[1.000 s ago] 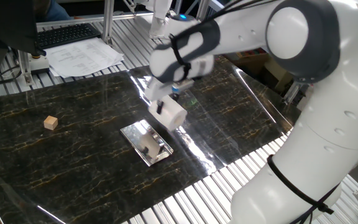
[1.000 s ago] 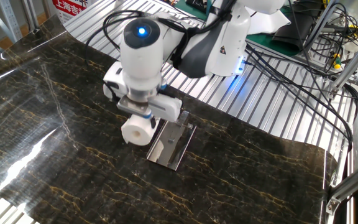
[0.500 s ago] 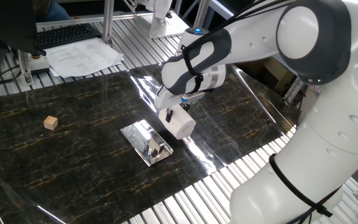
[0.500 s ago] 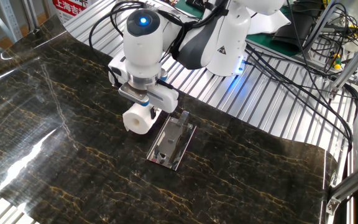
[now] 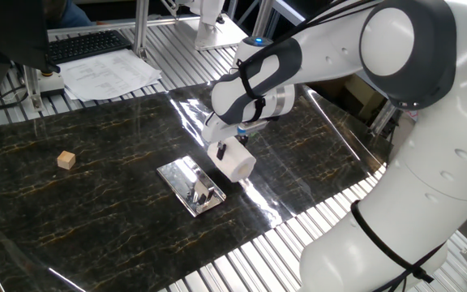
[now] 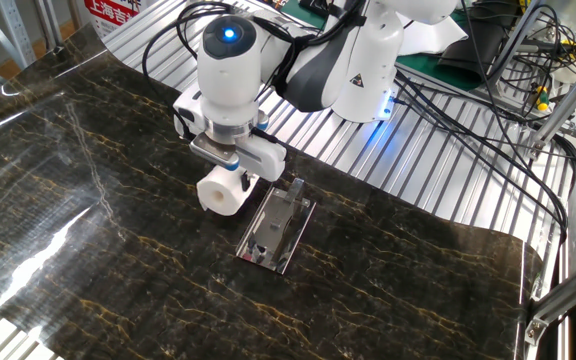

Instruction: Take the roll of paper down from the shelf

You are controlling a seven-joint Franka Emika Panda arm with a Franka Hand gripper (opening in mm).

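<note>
The roll of paper [image 5: 236,163] [image 6: 220,193] is a small white cylinder with a hollow core, held in my gripper [image 5: 227,149] [image 6: 230,171], which is shut on it. The roll hangs beside the shelf, off its right edge in one fixed view, just above or on the dark marble tabletop; I cannot tell which. The shelf [image 5: 190,185] [image 6: 276,231] is a small shiny mirror-like metal plate lying flat on the table, with nothing on it.
A small tan wooden cube [image 5: 66,160] sits at the left of the table. A glossy clear plastic sheet [image 5: 314,142] covers part of the marble. Papers [image 5: 108,75] and a keyboard [image 5: 87,45] lie behind the table. Cables [image 6: 488,110] run across the slatted metal surface.
My gripper has carried the roll a little way sideways beside the shelf. Between half a second ago and now nothing has moved.
</note>
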